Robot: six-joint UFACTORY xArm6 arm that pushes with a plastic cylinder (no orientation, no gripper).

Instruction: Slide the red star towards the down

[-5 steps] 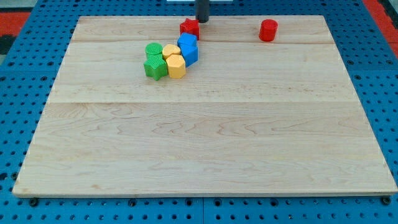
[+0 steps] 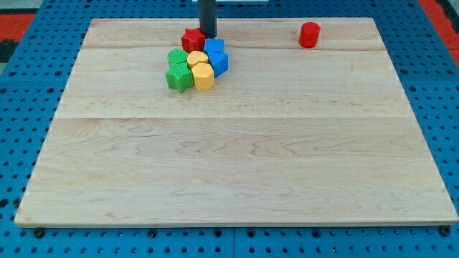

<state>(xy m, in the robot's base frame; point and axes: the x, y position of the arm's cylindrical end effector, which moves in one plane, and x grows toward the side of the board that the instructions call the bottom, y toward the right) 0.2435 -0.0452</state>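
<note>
The red star (image 2: 192, 39) lies near the top edge of the wooden board (image 2: 229, 165), left of centre. My tip (image 2: 208, 35) stands right beside it on its right, touching or almost touching it. Just below the star sits a tight cluster: two green blocks (image 2: 177, 68), two yellow blocks (image 2: 201, 69) and two blue blocks (image 2: 216, 55). The star touches the top of this cluster.
A red cylinder (image 2: 309, 34) stands alone near the board's top edge at the view's right. A blue pegboard (image 2: 21, 86) surrounds the board on all sides.
My tip has moved to the left and pushed the red star left with it, from above the blue blocks to above the green and yellow ones.
</note>
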